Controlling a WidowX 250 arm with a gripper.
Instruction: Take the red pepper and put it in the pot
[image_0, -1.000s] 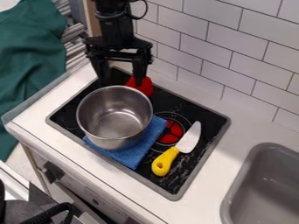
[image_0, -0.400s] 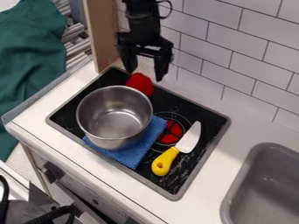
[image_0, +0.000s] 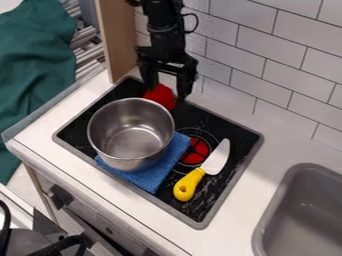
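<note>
White tile (image_0: 260, 55) behind desk (image_0: 280, 145), black stovetop (image_0: 240, 142) set in. Red pepper (image_0: 161, 96) on stovetop, outside pot (image_0: 163, 120), just behind it. Gripper (image_0: 166, 94) at pepper, jaws wide open, nothing held. Pot upright on blue cloth (image_0: 157, 175); yellow-handled knife (image_0: 190, 184) beside red burner (image_0: 195, 158). Grey sink (image_0: 292, 174) further right.

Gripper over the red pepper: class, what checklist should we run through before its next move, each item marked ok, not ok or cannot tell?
1. Gripper open: ok, fingers apart.
2. Red pepper lined up between the fingers: ok, as seen from this camera.
3. Fingers low enough to grip: cannot tell.
4. Pepper gripped, ready to lift: not ok.
5. Metal pot upright, nothing inside: ok.
6. Knife off the pepper-to-pot path: ok, it lies right of the pot.
</note>
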